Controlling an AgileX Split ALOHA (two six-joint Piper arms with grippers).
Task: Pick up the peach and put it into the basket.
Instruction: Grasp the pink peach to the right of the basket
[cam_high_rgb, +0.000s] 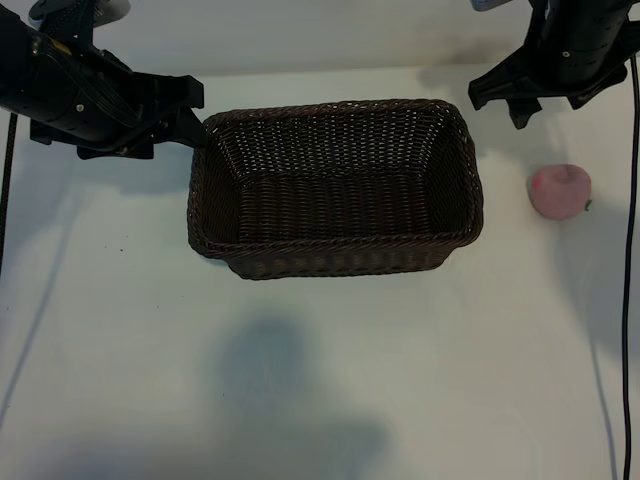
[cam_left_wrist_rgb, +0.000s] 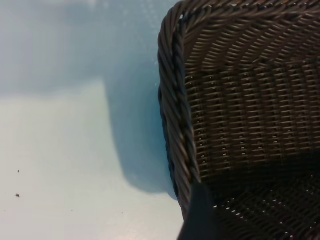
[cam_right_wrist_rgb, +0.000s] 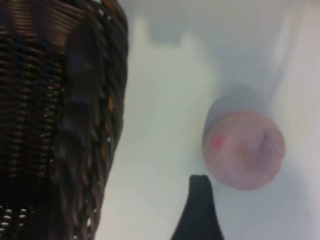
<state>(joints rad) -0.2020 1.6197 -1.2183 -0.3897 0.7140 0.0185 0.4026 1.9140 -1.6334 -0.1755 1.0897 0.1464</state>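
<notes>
Your peach (cam_high_rgb: 560, 191) sits on the bare white bench (cam_high_rgb: 320, 380), off the basket's right end and clear of its rim, dimple facing up and toward the camera, a speck of green at its lower right edge. It looks small, round and light, probably a soft or foam-like skin with some give, so expect it to roll if nudged from one side. Take it across its widest part, with the fingers coming down on opposite flanks rather than on the dimpled crown.

The basket (cam_high_rgb: 335, 187) stands mid-bench, empty, its woven walls sloping inward; the opening is wide, so a drop anywhere over the middle should do.

Your right pincer (cam_high_rgb: 520, 95) hangs behind the peach, near the basket's far right corner, jaws spread and holding nothing; in its wrist view one fingertip (cam_right_wrist_rgb: 199, 210) shows just beside the fruit. Your left pincer (cam_high_rgb: 195, 125) sits at the basket's far left corner, also spread and empty.
</notes>
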